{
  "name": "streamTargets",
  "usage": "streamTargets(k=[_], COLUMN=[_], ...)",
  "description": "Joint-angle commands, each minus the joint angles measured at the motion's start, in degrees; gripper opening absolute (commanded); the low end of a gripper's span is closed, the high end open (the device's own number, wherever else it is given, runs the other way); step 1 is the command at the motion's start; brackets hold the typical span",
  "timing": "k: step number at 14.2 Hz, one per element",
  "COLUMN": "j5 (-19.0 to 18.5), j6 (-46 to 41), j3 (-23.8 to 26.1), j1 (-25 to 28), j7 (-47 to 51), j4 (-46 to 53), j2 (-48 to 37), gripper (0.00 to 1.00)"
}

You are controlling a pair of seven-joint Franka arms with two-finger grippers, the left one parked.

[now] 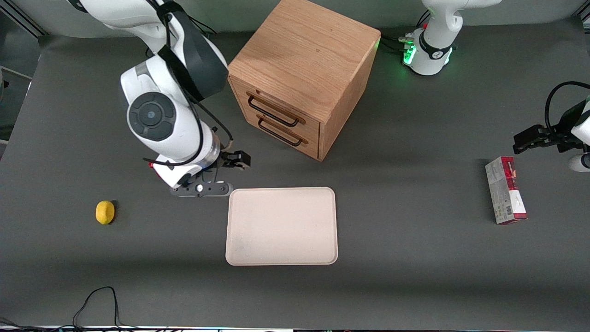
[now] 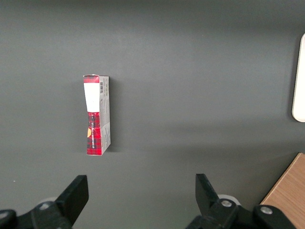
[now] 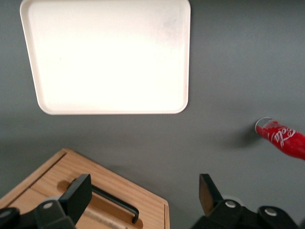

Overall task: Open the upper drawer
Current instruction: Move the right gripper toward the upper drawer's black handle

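A: Where's the target?

B: Upper drawer (image 1: 276, 102), top of two in the oak cabinet (image 1: 304, 50), mid-counter (image 1: 415, 258), farther from the front cam than the tray (image 1: 282, 226). Looks fully shut, front flush w/ the lower drawer (image 1: 286, 129). Cabinet sits turned, so the drawer fronts face toward the working arm's end and slightly toward the cam.

A: Pincer?

B: Pincer (image 1: 234, 160) hangs above the counter, in front of the drawer fronts but well apart from them, just by the tray's corner. Wrist cam shows the fingers (image 3: 78, 192) spread wide, nothing held, not touching anything.

A: Where to grab?

B: Dark bar handle (image 1: 273, 109) on the upper front. Long, thin, stands off the wood, so there's likely room for a finger to go in under it. Take it mid-bar so the pull stays square. Don't mix it up w/ the matching bar just below.

A: Handling?

B: Est. only: rigid metal bar, smooth, could slip if pinched lightly. Drawer itself prob. light and sliding on runners. Cabinet isn't visibly fixed down, so a hard or skewed tug may drag the whole box. Pull should follow the drawer's own axis, i.e. angled, not straight at the cam.

A: Progress?

B: Approach stage; no contact yet.
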Motion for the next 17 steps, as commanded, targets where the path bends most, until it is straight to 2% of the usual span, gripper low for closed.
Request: streamTargets(k=[1, 6, 10, 13, 17], j5=[0.29, 0.38, 0.91, 4.77, 4.95], j6=[-2.27, -2.45, -3.68, -3.33, -3.76], j3=[-0.40, -0.40, -0.40, -0.93, -0.76], j1=[2.02, 7.20, 7.48, 7.22, 7.22], j7=[0.32, -2.73, -14.60, -21.72, -25.07], j4=[2.03, 0.27, -6.66, -12.46, -14.94], j2=[0.52, 0.08, -3.60, -8.08, -9.68], gripper=[1.00, 1.00, 1.00, 1.00, 1.00])
